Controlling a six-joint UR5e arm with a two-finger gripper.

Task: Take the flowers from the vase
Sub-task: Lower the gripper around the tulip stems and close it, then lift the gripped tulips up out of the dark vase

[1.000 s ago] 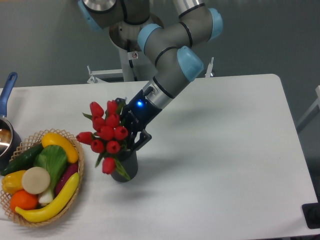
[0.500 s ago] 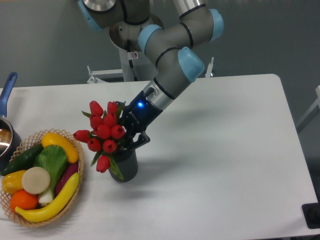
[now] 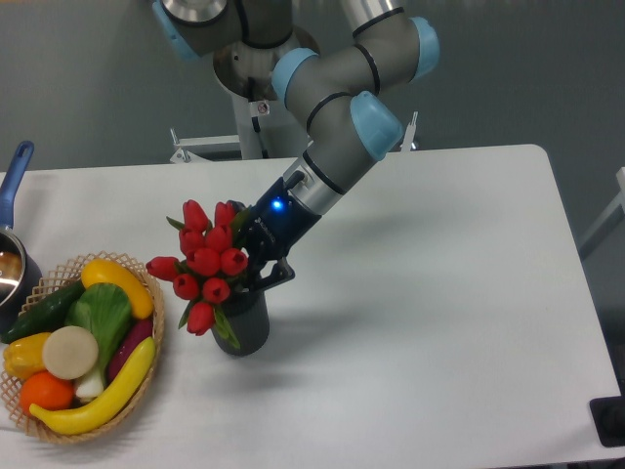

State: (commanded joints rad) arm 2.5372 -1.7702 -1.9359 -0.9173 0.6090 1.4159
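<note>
A bunch of red tulip flowers (image 3: pixel 207 261) with green leaves leans out to the left of the dark grey ribbed vase (image 3: pixel 244 324), which stands upright on the white table. Their stems still run down into the vase mouth. My gripper (image 3: pixel 256 278) reaches in from the upper right and is shut on the stems just above the vase rim, behind the blooms. The fingertips are partly hidden by the buds and leaves.
A wicker basket (image 3: pixel 146 371) of toy fruit and vegetables sits just left of the vase, close to the blooms. A pot with a blue handle (image 3: pixel 15 176) is at the left edge. The arm's base stands behind the table.
The gripper and bunch barely moved over the last second; the lowest bloom hangs at about the same height against the vase. The vase has stayed put.
</note>
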